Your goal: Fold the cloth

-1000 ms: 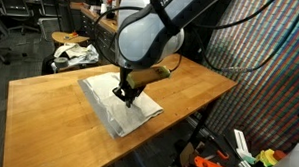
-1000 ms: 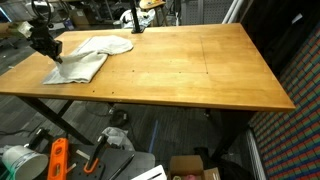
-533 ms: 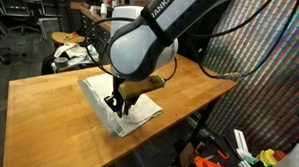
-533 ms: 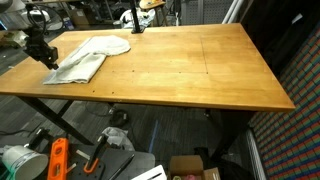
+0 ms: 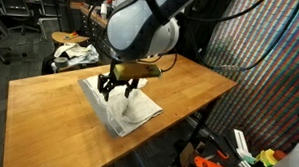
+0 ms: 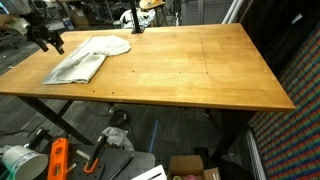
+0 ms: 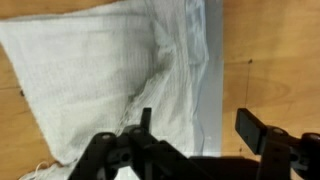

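Note:
A pale grey-white cloth lies folded over itself on the wooden table, near its edge; in an exterior view the cloth sits at the table's far left corner. My gripper hangs a little above the cloth with its jaws spread and nothing between them. From the other side the gripper shows left of the cloth, raised. In the wrist view the cloth fills the upper left, wrinkled along a fold, and the open gripper frames its edge from below.
Bare wood of the table stretches to the right of the cloth. A stool with crumpled fabric stands behind the table. Tools lie on a dark grey stand in front of the table, with a box beside it.
The gripper has opened and let go of the cloth, then risen off it. The cloth stays folded where it was laid.

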You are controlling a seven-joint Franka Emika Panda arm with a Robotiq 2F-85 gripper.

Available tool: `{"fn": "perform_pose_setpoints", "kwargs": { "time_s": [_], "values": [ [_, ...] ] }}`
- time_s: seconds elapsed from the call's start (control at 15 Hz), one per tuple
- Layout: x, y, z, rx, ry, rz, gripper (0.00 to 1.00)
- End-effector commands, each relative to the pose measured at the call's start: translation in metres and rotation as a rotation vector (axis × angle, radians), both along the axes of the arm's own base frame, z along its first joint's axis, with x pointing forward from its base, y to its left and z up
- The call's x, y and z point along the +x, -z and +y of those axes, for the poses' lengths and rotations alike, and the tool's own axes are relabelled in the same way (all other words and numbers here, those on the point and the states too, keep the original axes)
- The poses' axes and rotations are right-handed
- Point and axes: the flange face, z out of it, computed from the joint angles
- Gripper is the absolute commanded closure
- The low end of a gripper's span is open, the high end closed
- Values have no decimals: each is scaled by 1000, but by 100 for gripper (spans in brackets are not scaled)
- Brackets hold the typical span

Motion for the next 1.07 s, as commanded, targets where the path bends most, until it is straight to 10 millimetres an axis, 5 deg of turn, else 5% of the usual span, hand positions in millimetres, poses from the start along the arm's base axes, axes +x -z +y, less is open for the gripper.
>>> {"fn": "perform_pose_setpoints", "kwargs": {
  "time_s": [0.0,0.2,0.53,1.0],
  "values": [
    [62,-40,-59,33,116,-54,0],
    [107,-50,-115,42,201,-49,0],
    [162,-23,-194,72,300,46,0],
    [194,31,-258,153,327,187,0]
  ]
}}
